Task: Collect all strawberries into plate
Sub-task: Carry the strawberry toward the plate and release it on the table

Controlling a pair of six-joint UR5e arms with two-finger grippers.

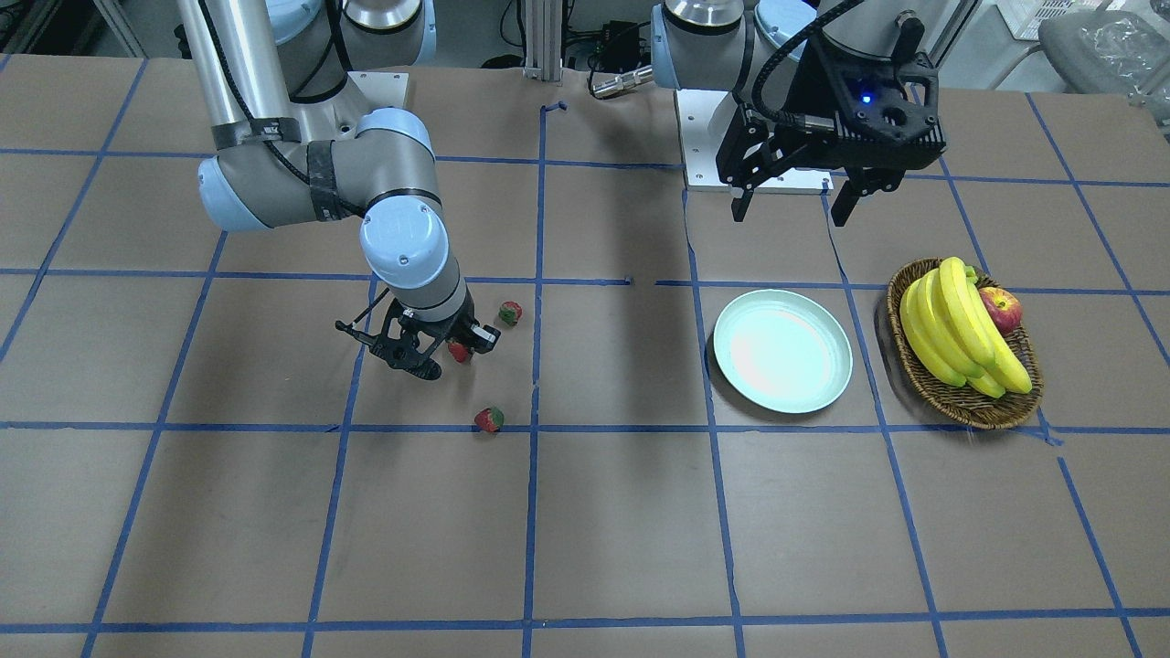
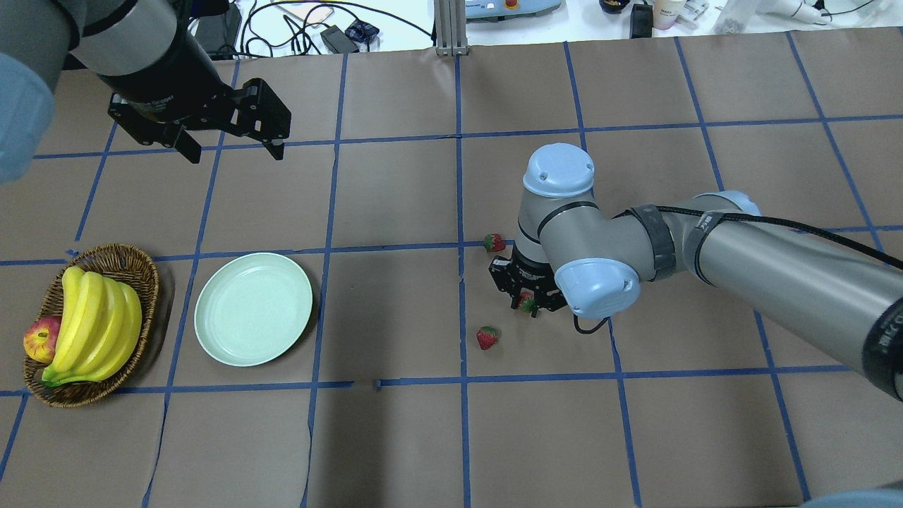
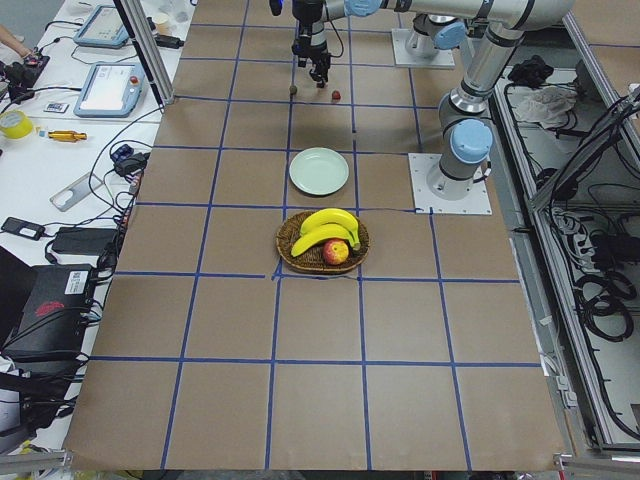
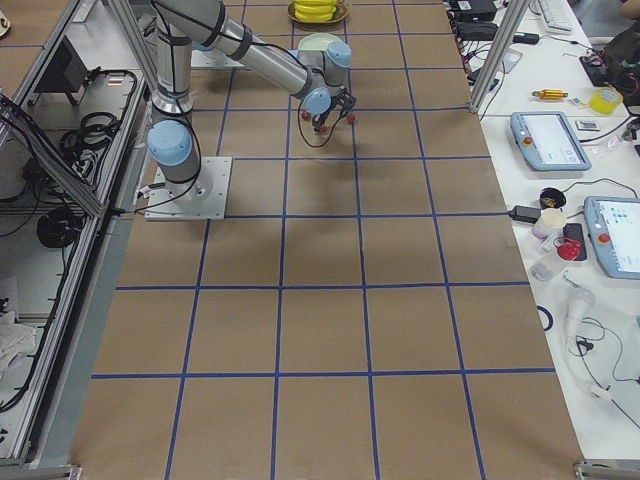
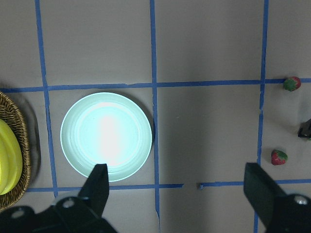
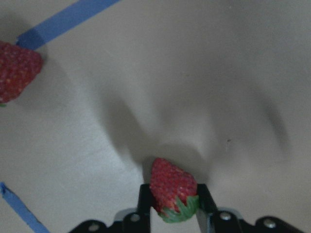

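Right gripper (image 2: 527,303) clamped on one strawberry (image 6: 172,187), low over the table (image 2: 395,437).
Two more strawberries (image 2: 494,243) (image 2: 487,338) loose just beside it, one on either side, well apart from the mint-green plate (image 2: 254,310) by the wicker basket (image 2: 146,271); left gripper (image 1: 789,216) raised near the plate, fingers spread wide.

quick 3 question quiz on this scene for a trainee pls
1. True or false: the plate already holds fruit.
2. How many strawberries lie loose on the table, outside any grip? A) one B) two C) three
3. Fill in: the right jaws are shut on a ____.
Key: 1 false; 2 B; 3 strawberry.
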